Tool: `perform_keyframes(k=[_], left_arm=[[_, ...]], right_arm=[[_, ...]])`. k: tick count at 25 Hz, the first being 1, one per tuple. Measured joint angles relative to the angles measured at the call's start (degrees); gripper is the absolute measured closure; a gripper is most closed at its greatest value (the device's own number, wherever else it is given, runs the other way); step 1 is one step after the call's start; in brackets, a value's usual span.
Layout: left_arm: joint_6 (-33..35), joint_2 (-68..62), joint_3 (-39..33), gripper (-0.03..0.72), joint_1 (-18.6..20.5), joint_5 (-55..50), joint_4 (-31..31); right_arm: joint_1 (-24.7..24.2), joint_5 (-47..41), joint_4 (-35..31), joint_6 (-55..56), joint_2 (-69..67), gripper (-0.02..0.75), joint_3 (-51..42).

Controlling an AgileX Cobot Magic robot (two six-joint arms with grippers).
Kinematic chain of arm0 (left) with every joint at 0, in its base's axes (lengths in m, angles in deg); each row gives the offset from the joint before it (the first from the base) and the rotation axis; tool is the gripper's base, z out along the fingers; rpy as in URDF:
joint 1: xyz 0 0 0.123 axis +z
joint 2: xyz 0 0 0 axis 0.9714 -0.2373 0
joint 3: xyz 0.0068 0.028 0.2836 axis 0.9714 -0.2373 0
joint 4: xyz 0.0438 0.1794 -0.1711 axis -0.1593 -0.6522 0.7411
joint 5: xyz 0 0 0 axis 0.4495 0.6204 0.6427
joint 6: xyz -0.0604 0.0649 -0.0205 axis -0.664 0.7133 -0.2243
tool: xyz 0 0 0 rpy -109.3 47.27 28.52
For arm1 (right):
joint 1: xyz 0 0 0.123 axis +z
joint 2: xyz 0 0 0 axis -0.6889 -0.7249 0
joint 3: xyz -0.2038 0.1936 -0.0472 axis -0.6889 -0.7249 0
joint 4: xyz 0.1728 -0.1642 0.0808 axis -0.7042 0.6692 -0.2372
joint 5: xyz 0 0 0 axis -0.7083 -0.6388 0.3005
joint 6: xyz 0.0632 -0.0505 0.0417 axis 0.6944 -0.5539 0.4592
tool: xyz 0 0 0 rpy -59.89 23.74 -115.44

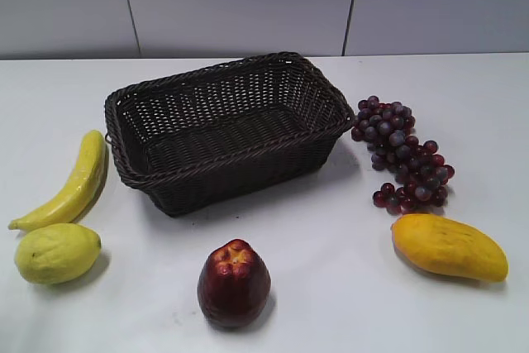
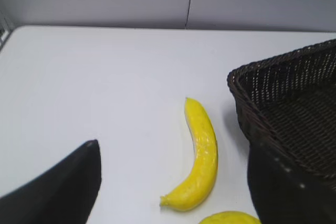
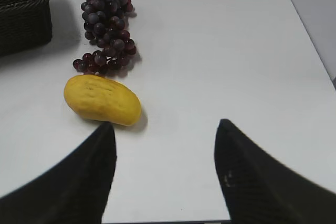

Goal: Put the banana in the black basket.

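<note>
My left pincer (image 2: 173, 182) hangs spread wide, empty, short of the banana (image 1: 68, 185) lying near the desk's left edge beside the black basket (image 1: 227, 126). Closing off-centre could roll it into the lemon (image 1: 56, 252).

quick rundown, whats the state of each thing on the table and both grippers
banana: lying on the table left of the basket, not held
black basket: upright, nothing inside
lemon-like fruit: resting just in front of the banana
red apple: standing at the front
grapes: bunch lying right of the basket
mango: on its side
left gripper: open, empty
right gripper: open, empty
</note>
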Motion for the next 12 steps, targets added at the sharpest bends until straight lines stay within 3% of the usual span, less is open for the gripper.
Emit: perform_keyframes(k=[4, 12], left_arm=[[1.9, -13.3, 1.3, 0.031, -1.5, 1.3, 1.3], [3.6, -35.9, 10.3, 0.027, -9.0, 1.8, 1.3]], right_arm=[[0.0, 0.0, 0.0, 0.0, 0.0, 0.256, 0.0], [0.0, 0.0, 0.0, 0.0, 0.0, 0.256, 0.0]])
